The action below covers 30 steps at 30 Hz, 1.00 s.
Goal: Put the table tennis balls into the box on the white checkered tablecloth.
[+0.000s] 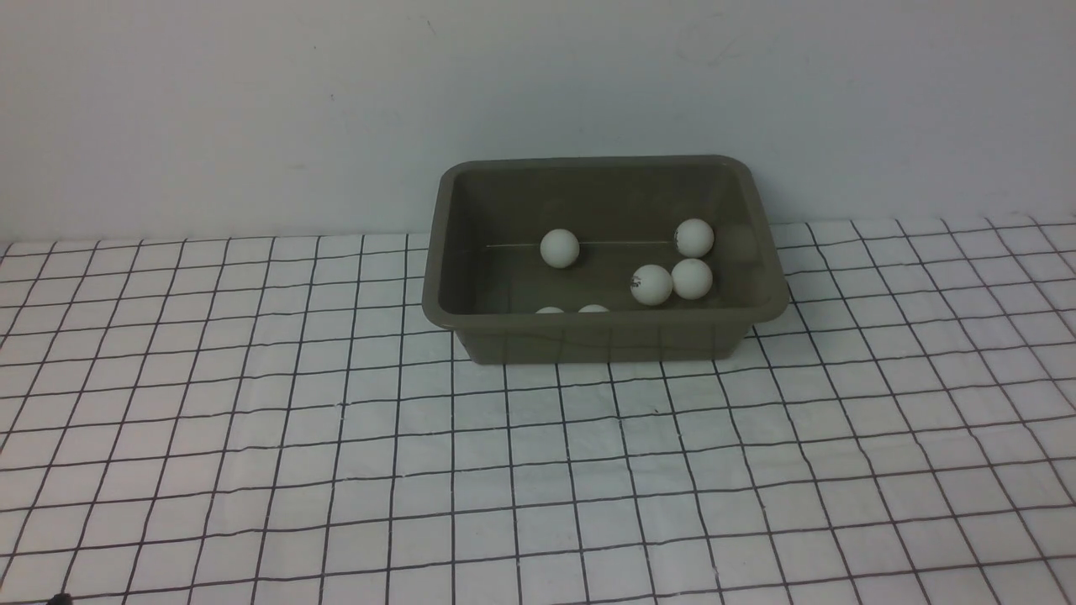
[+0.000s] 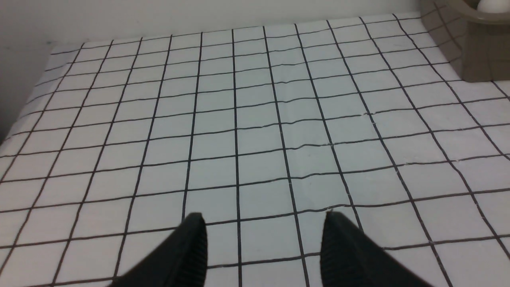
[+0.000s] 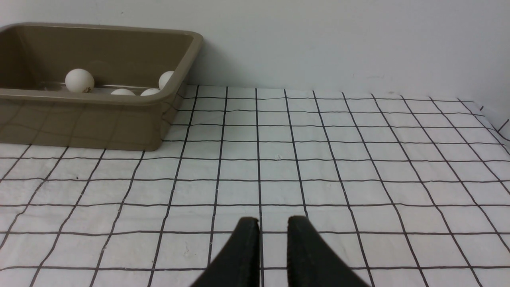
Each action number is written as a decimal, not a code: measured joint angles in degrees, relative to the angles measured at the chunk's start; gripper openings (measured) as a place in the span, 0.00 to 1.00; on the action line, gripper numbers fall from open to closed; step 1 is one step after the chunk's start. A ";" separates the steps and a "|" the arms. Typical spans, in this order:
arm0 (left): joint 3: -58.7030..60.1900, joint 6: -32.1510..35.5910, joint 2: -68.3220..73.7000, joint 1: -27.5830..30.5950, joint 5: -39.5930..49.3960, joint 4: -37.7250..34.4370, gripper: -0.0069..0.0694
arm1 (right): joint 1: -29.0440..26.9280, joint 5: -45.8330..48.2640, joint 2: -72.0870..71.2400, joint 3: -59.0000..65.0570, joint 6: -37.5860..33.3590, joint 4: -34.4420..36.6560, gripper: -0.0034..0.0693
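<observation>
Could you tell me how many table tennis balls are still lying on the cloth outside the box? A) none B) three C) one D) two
A: all six balls sit inside the box, two peeking above its near rim, and no view shows one on the cloth.

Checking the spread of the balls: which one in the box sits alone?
The ball toward the box's left side; the others sit in pairs or a cluster.

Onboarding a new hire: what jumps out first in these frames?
The olive box sits at the back of the white checkered tablecloth, near the wall. Six table tennis balls lie inside it, two half hidden behind its near rim. No balls lie on the cloth in view.
</observation>
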 joint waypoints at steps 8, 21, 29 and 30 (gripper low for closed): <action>2.14 -2.82 -0.55 0.00 -2.53 -0.09 0.55 | 0.00 -0.08 0.00 0.00 0.00 0.00 0.18; 2.18 -3.17 -0.55 0.00 -2.70 -0.09 0.55 | 0.00 -0.08 0.00 0.00 0.00 0.00 0.18; 2.18 -3.17 -0.55 0.00 -2.52 -0.09 0.55 | 0.00 -0.08 0.00 0.00 0.00 0.00 0.18; 2.18 -3.17 -0.55 0.00 -2.52 -0.09 0.55 | 0.00 -0.08 0.00 0.00 0.00 0.00 0.18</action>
